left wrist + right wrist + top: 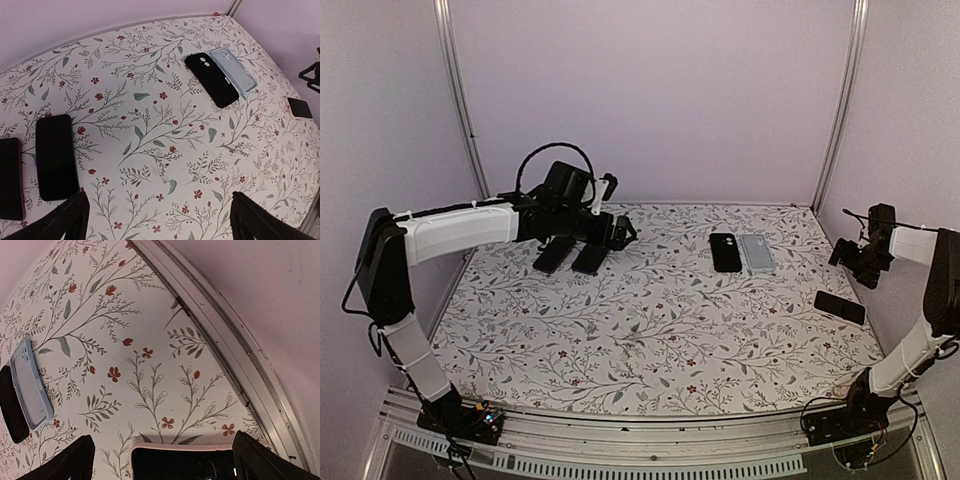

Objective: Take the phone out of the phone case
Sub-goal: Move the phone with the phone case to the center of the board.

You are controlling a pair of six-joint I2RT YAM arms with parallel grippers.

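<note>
A black phone in a pale pink case point(182, 464) lies screen up at the table's right edge point(839, 307), directly below and between my right gripper's point(162, 460) open fingers point(65, 462). The right gripper point(850, 255) hovers above it, empty. My left gripper point(612, 232) is open and empty at the back left, above two dark phones point(553, 255) point(590, 258). The left wrist view shows them as one black phone point(55, 156) and one at the frame edge with a reddish rim point(10, 177), both left of the left gripper point(160, 220).
An empty black case point(725, 252) and an empty grey-blue case point(756, 253) lie side by side at the back middle; both show in the left wrist view point(211, 79) point(233, 69). The metal frame rail point(225, 355) runs close along the right of the cased phone.
</note>
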